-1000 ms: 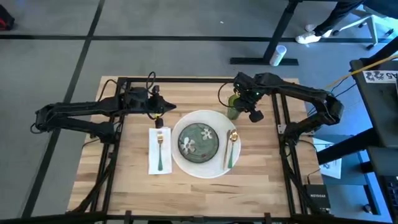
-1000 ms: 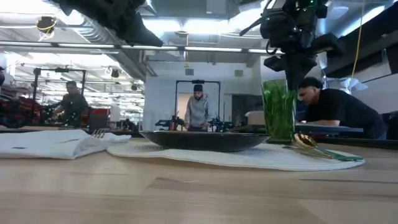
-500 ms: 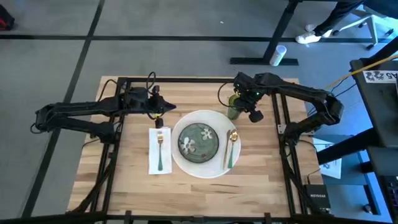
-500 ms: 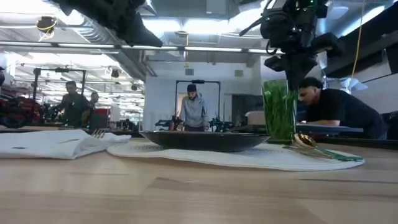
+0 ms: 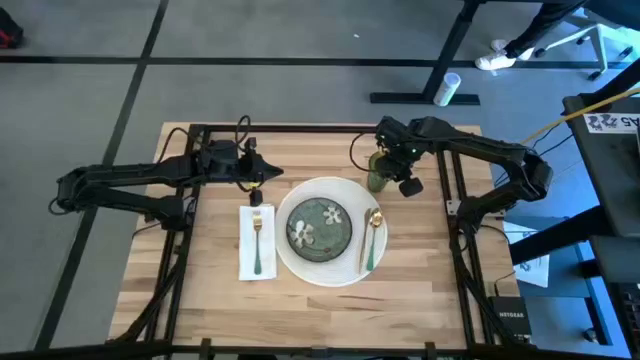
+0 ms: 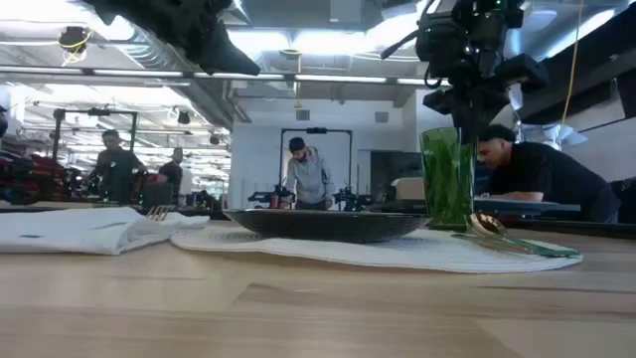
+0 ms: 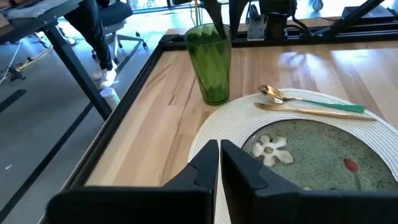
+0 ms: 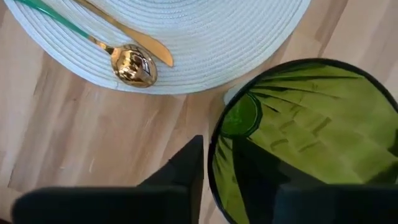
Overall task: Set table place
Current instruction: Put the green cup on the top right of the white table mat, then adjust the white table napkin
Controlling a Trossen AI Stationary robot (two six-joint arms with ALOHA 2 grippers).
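On the table [image 5: 210, 290] lies a round white placemat [image 5: 330, 278] with a dark green plate [image 5: 320, 225] on it. A tall green glass [image 5: 375, 172] stands on its base on the wood at the mat's far right edge. My right gripper [image 8: 221, 155] points down over the glass, open. One finger is outside the glass's wall and one inside, with a thin strip of wood showing between the outer finger and the rim [image 8: 212, 149]. My left gripper [image 7: 219, 152] hovers shut above the table, just beyond the far end of the napkin [image 5: 245, 265].
A gold fork [image 5: 257, 240] with a green handle lies on the white napkin, left of the mat. A gold spoon [image 7: 273, 93] and knife [image 7: 311, 109] lie on the mat's right part. Black rails edge the table. People move in the room behind.
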